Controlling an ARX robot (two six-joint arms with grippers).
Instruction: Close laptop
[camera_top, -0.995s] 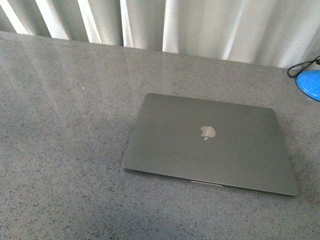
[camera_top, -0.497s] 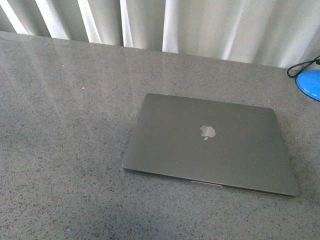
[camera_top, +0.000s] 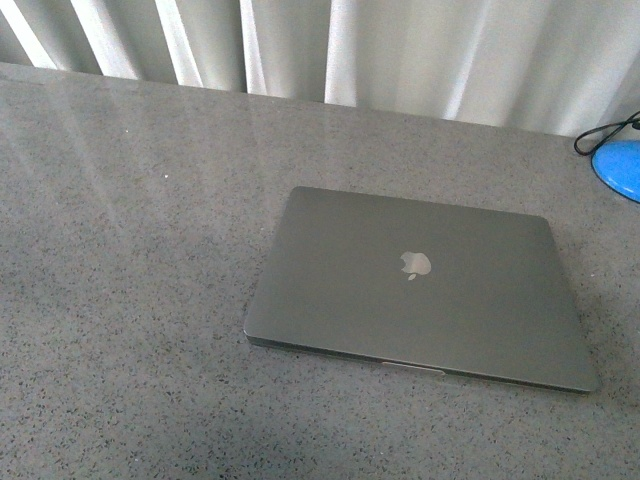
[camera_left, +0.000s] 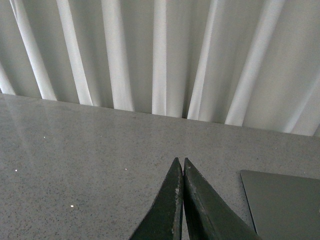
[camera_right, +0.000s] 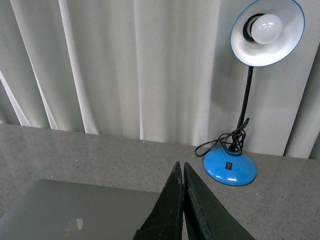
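Observation:
The laptop (camera_top: 420, 290) lies flat on the grey speckled table, lid down, apple logo up, right of the middle in the front view. No arm shows in the front view. In the left wrist view my left gripper (camera_left: 180, 162) is shut and empty, held above the table beside a corner of the laptop (camera_left: 285, 205). In the right wrist view my right gripper (camera_right: 180, 166) is shut and empty, held above the laptop's lid (camera_right: 75, 210). The screen, keys and trackpad are hidden under the lid.
A blue desk lamp stands at the table's far right, its base (camera_right: 229, 168) with a coiled black cord and its shade (camera_right: 267, 30) above; the base's edge also shows in the front view (camera_top: 618, 168). White curtains (camera_top: 330, 45) hang behind the table's far edge.

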